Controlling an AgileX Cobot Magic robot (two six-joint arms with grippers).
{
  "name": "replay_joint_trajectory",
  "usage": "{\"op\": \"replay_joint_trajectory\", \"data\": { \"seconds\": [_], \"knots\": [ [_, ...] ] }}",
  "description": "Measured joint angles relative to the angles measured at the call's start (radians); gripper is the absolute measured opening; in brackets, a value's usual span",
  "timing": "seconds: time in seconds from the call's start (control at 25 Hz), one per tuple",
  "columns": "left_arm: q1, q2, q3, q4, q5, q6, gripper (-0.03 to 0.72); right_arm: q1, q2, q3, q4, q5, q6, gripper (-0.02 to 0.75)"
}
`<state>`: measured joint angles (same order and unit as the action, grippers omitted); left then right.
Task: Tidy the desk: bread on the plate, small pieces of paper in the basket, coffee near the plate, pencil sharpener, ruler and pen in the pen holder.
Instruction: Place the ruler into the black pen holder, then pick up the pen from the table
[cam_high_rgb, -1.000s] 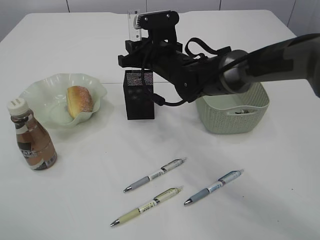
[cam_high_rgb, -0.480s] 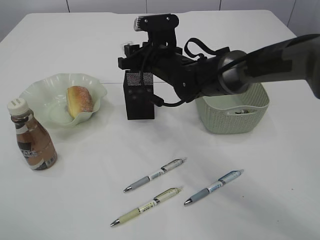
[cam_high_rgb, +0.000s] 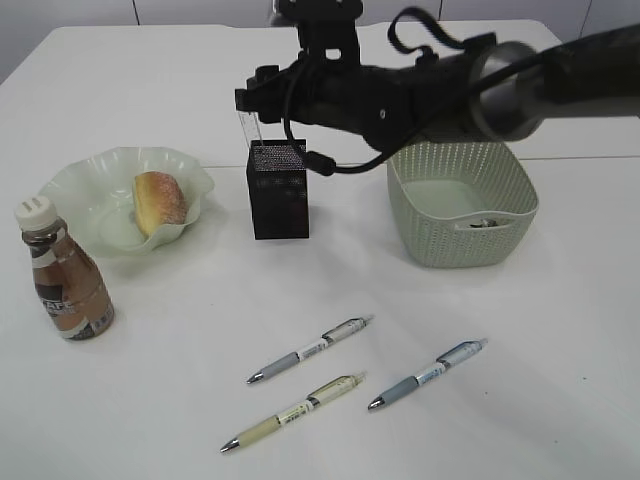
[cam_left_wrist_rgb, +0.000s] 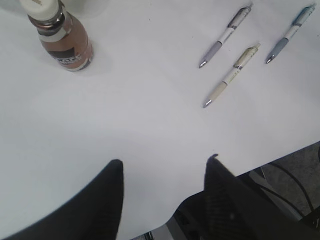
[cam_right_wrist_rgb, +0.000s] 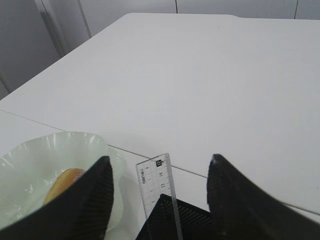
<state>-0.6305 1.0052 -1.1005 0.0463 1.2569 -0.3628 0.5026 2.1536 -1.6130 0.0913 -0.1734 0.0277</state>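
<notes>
Exterior view, top edge: pale grey wall panels, divided by thin vertical seams. Right wrist view, upper left: grey panels, vertical seams visible. Left wrist view, lower right corner: grey floor, dark cables lying across it.

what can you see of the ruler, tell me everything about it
The ruler is a short strip of clear plastic with fine black markings and numbers. It stands nearly upright, tilted slightly, with its lower end inside the black mesh pen holder and its top poking above the rim. The right gripper hangs just over it, jaws spread to either side and not touching it. Only the holder touches it. In the exterior view it shows as a thin clear sliver.
</notes>
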Motion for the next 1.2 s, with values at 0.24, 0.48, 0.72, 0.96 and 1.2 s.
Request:
{"op": "replay_joint_trajectory", "data": {
  "seconds": [0.24,0.48,0.72,0.96,1.2],
  "knots": [
    [0.0,0.0,0.0,0.0,0.0,0.0,0.386,0.0,-0.156,0.0,0.034,0.296,0.008,0.438],
    [0.0,0.0,0.0,0.0,0.0,0.004,0.386,0.0,-0.264,0.0,0.123,0.621,0.012,0.438],
    [0.0,0.0,0.0,-0.001,-0.006,0.027,0.386,0.0,-0.31,0.0,0.203,0.943,0.016,0.438],
    [0.0,0.033,0.0,-0.006,-0.018,0.08,0.386,0.0,-0.312,0.0,0.198,1.206,0.009,0.439],
    [0.0,0.094,0.0,-0.017,-0.027,0.12,0.386,0.0,-0.312,0.0,0.183,1.373,0.009,0.438]
  ]
}}
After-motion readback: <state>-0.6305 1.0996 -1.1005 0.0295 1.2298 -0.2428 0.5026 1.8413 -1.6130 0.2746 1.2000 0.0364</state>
